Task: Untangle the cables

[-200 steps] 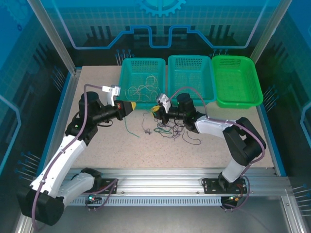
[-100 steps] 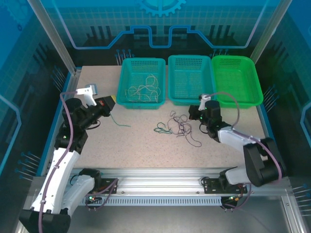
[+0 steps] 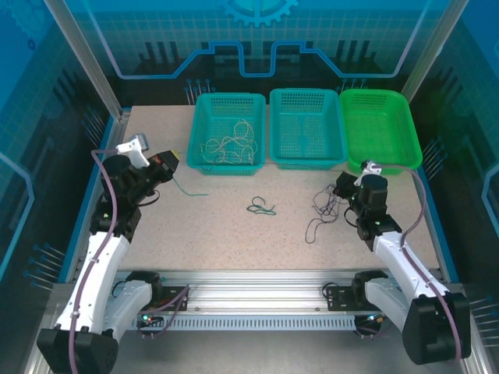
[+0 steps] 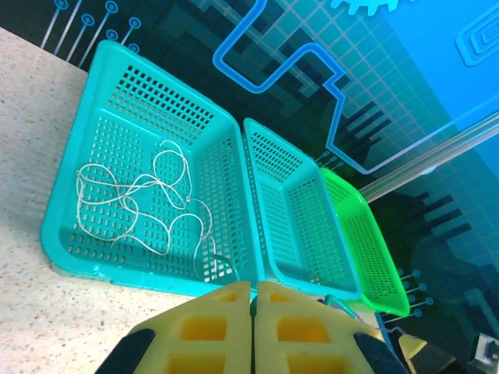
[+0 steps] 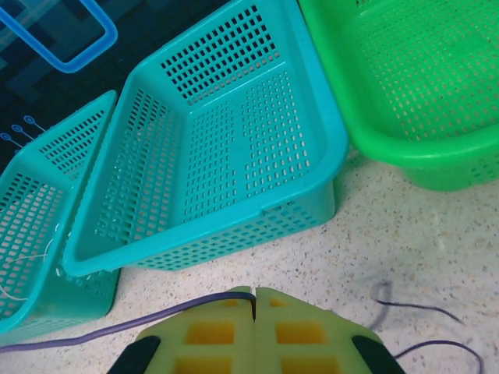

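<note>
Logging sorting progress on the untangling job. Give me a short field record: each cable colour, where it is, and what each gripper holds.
beige cables: in left teal basket
green cable: end in left gripper, shut; rest trails on table
green loops: loose on table centre
purple cables: on table; one strand pinched in right gripper, shut

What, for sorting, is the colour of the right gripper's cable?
The cable is purple; the right wrist view shows it best.
</note>
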Tool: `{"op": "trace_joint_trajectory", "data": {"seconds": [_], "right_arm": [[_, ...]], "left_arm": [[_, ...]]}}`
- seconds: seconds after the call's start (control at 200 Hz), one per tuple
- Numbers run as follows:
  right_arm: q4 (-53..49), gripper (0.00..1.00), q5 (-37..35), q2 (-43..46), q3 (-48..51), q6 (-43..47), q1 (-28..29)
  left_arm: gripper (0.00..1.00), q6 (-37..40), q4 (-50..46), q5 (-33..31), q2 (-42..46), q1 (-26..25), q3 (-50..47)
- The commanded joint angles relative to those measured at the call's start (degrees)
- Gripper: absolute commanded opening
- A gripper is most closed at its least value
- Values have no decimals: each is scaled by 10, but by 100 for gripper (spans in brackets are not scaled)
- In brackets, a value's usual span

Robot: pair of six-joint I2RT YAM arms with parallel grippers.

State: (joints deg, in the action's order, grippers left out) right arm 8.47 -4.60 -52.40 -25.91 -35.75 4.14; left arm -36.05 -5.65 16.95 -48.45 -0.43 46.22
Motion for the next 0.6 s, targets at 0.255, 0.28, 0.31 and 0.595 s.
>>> {"op": "trace_joint_trajectory", "data": {"seconds": [0.255,0.28,0.31,0.595], "right_arm": [[-117,0,75,79,53,-125,-226],[-109,0,90,80,53,-114,-225],[-97,0,109,79,51,-103,-221],[-117,0,119,40,-2,12,-26]], "left_arm": [[0,-25,-11,-86,4,37,3],[0,-28,-1,-82,6,38,-2],[0,-34,16,-71,6,38,-9],[0,-23,168,5,-121,-96,68]]}}
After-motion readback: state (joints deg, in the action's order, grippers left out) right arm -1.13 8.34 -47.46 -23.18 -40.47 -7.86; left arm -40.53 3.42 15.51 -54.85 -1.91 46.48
